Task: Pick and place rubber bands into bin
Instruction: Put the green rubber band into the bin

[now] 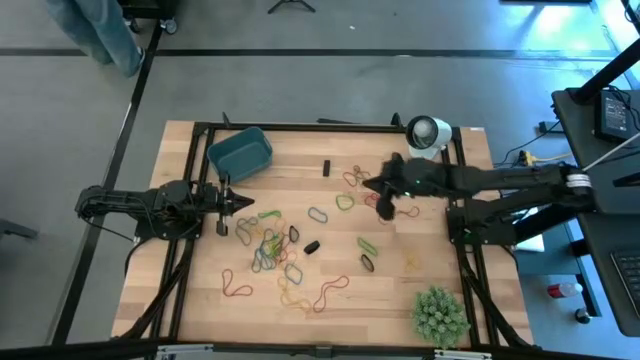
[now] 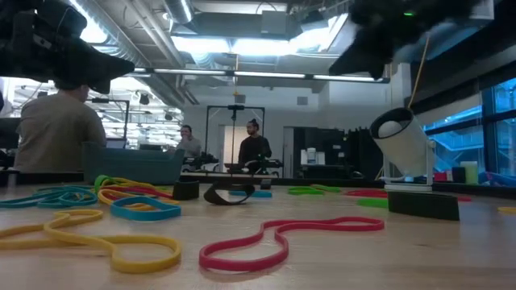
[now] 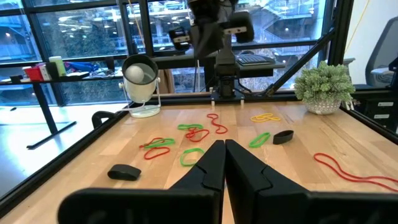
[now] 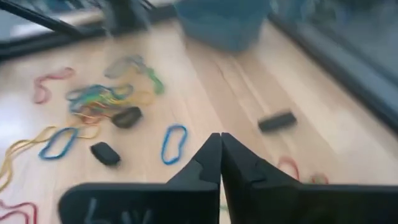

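Wooden worktop [image 1: 390,290] from above: rubber bands [image 1: 268,250] scattered mostly across the middle, thickest in a tangle left of centre. Teal bin [image 1: 240,155] sits near the far left corner, no bands visible in it. My left tool [image 1: 245,204] hangs just in front of the bin, fingers together, holding nothing. My right tool [image 1: 384,207] is over the bands toward the far right, also pinched together and empty. White lamp-like object [image 1: 428,133] at the far right corner, spiky green plant [image 1: 438,313] at the near right corner.

Low view: red band [image 2: 274,238] and yellow band [image 2: 109,242] lie closest, flat on the wood; bin [image 2: 133,165] behind them on the left. People stand in the room behind.

Left wrist view: fingers [image 3: 208,168] meet at the tips, nothing between them; green and red bands [image 3: 186,140] lie ahead, plant [image 3: 323,87] beyond.

Right wrist view: fingers [image 4: 208,165] closed together, blue band [image 4: 174,143] just ahead, bin [image 4: 224,22] at the far side.
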Robot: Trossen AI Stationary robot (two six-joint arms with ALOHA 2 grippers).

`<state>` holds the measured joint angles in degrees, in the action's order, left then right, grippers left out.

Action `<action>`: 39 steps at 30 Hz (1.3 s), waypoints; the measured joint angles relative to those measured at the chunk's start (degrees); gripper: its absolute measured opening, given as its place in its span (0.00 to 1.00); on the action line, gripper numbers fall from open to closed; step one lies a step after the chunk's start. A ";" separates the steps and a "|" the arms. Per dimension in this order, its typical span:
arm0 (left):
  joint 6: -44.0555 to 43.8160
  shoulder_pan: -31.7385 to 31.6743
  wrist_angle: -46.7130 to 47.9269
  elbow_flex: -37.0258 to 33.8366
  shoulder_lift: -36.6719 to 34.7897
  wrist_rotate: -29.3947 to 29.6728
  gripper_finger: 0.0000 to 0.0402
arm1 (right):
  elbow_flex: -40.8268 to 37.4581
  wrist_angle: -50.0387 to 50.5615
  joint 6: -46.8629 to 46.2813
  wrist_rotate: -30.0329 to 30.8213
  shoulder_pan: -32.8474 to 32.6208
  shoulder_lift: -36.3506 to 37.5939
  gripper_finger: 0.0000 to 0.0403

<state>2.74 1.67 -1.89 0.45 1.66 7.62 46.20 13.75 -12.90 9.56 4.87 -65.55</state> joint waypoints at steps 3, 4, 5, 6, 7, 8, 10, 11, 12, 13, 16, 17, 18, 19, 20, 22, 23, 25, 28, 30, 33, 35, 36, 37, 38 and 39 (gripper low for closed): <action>0.00 0.00 0.00 0.00 -0.01 0.00 0.02 | 9.23 10.56 -4.46 -0.19 1.54 -8.35 0.05; 0.00 0.00 0.00 0.00 0.01 0.00 0.02 | 12.23 13.90 -5.70 -0.29 2.05 -10.96 0.06; 0.00 0.01 0.00 0.00 0.02 0.00 0.02 | 15.02 16.56 -6.71 -0.57 2.56 -13.45 0.07; 0.00 -0.02 0.00 -0.02 0.00 0.00 0.02 | 17.47 19.07 -7.89 -0.95 3.05 -15.74 0.08; 0.00 -0.01 0.00 0.00 0.02 0.00 0.02 | 19.81 21.76 -8.64 -1.74 3.53 -18.18 0.09; 0.00 -0.02 -0.01 -0.02 0.01 0.00 0.02 | 21.98 23.74 -9.52 -2.27 3.90 -20.46 0.11; 0.00 -0.02 0.00 -0.01 0.01 0.00 0.02 | 25.79 26.67 -10.64 -3.61 4.57 -24.68 0.14; 0.00 -0.01 0.00 0.00 0.00 0.00 0.02 | 27.43 28.39 -10.94 -4.07 4.85 -26.54 0.15; 0.00 -0.01 0.00 -0.02 0.01 0.02 0.02 | 28.72 29.61 -11.12 -4.78 5.17 -28.38 0.17; 0.00 -0.02 0.00 0.00 0.02 0.00 0.02 | 29.78 30.54 -11.48 -5.27 5.38 -30.25 0.19; 0.00 0.01 0.00 -0.01 0.00 0.00 0.01 | 31.79 32.43 -12.35 -6.29 6.03 -34.86 0.24; 0.00 -0.01 0.00 -0.02 -0.01 0.00 0.02 | 31.88 32.35 -12.39 -7.07 6.32 -35.98 0.26; 0.00 -0.01 0.00 -0.01 -0.01 0.00 0.02 | 31.90 32.35 -12.40 -7.98 6.57 -37.21 0.28; 0.00 -0.01 0.00 -0.01 0.00 0.00 0.02 | 31.90 32.45 -12.38 -8.53 6.77 -38.42 0.30; 0.00 0.00 0.00 0.00 0.00 0.01 0.02 | 31.90 32.51 -12.35 -8.97 6.98 -39.64 0.31; 0.00 0.01 -0.01 -0.01 0.01 0.00 0.02 | 31.88 32.51 -12.35 -9.29 7.27 -41.71 0.33; 0.00 -0.02 0.00 0.00 0.00 0.00 0.02 | 31.88 32.49 -12.37 -9.31 7.39 -42.57 0.34; 0.00 0.00 0.00 -0.01 0.01 0.00 0.02 | 31.88 32.32 -12.57 -9.29 7.63 -44.02 0.34; 0.00 0.01 -0.01 -0.01 -0.01 0.00 0.02 | 31.88 31.93 -12.57 -9.26 7.81 -45.71 0.33; 0.00 -0.01 -0.01 -0.01 0.01 0.00 0.02 | 31.88 31.59 -12.41 -9.17 7.99 -46.36 0.32; 0.00 -0.01 -0.01 -0.01 0.01 0.00 0.02 | 31.88 31.14 -12.34 -7.96 8.11 -47.13 0.30; 0.00 -0.01 0.00 -0.01 0.01 0.00 0.02 | 31.88 30.78 -12.33 -6.97 8.11 -47.24 0.29; 0.00 -0.02 -0.01 0.00 0.00 0.00 0.02 | 31.88 30.76 -12.38 -6.62 8.11 -47.24 0.28; 0.00 0.00 0.00 0.00 0.00 0.00 0.02 | 31.88 30.65 -12.35 -6.50 8.11 -47.24 0.28; 0.00 -0.01 0.00 -0.02 0.01 0.00 0.02 | 31.88 30.45 -12.37 -6.30 8.11 -47.24 0.27; 0.00 0.00 0.00 -0.02 0.02 0.00 0.02 | 31.88 30.20 -12.38 -6.23 8.11 -47.24 0.27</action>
<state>2.74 1.67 -1.89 0.43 1.67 7.62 78.08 43.95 -25.28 3.33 12.97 -112.79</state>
